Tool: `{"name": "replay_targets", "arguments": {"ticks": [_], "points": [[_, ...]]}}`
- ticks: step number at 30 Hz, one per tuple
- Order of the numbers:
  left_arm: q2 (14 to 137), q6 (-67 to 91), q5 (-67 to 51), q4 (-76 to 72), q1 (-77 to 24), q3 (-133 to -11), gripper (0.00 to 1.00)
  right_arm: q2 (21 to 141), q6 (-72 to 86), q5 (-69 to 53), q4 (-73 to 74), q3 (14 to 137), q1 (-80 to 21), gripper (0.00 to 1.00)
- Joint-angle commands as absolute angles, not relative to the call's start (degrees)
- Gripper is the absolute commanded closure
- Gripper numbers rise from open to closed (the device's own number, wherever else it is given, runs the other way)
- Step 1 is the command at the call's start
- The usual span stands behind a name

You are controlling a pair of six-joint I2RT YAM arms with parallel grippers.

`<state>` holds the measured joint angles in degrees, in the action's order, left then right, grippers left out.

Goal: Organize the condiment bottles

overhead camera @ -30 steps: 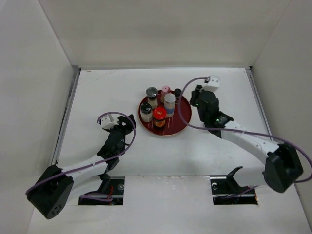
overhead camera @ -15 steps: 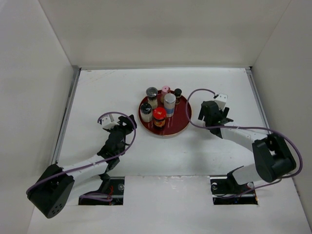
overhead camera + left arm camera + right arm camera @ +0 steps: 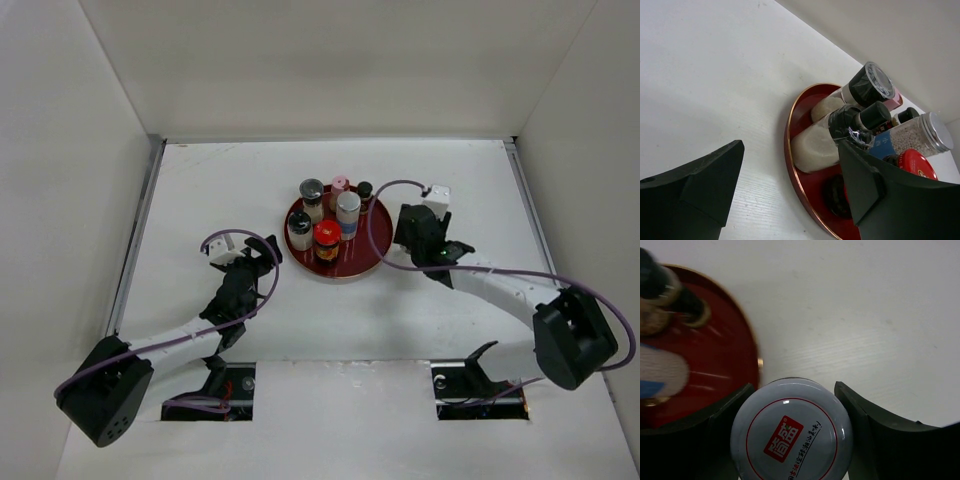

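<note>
Right fingers (image 3: 880, 440) closely flanked the grey-capped jar (image 3: 791, 432); grip could not be confirmed. Jar was over the tabletop (image 3: 865, 315), just beside the red tray (image 3: 735, 370), which held six bottles (image 3: 348, 215). Left fingers (image 3: 695, 185) were spread apart, holding nothing.

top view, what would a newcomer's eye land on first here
The red tray sits mid-table, crowded with six condiment bottles. Just off its right edge the right gripper grips a seventh, a grey-capped jar; the left gripper hangs open to the tray's left.
</note>
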<state>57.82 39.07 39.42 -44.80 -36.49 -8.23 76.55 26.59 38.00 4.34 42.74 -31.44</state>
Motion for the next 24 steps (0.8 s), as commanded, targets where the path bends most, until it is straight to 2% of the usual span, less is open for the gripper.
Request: {"name": "replay_targets", "arguments": {"ticks": [1, 8, 15, 17, 20, 24], "points": [[57.66, 39.55, 39.02, -47.46, -36.34, -8.97, 0.23, 78.38, 24.61, 37.63, -5.0, 51.58, -35.63, 0.56], [56.17, 39.55, 39.38, -47.11, -36.08, -8.44, 0.14, 92.62, 24.08, 34.45, -10.63, 59.76, -37.66, 0.56], [56.16, 39.55, 39.29, -47.2, -35.99, -8.44, 0.11, 97.99, 25.05, 34.63, -11.6, 59.86, -38.01, 0.51], [56.86, 39.55, 39.37, -47.46, -35.9, -8.44, 0.11, 98.52, 25.22, 34.89, -11.6, 59.5, -38.19, 0.48], [56.87, 39.55, 39.2, -47.37, -36.08, -8.52, 0.1, 98.79, 25.58, 35.07, -11.6, 58.8, -38.27, 0.32], [57.57, 39.55, 39.46, -47.2, -35.81, -8.79, 0.1, 96.42, 25.66, 34.8, -10.99, 57.57, -38.27, 0.2]]}}
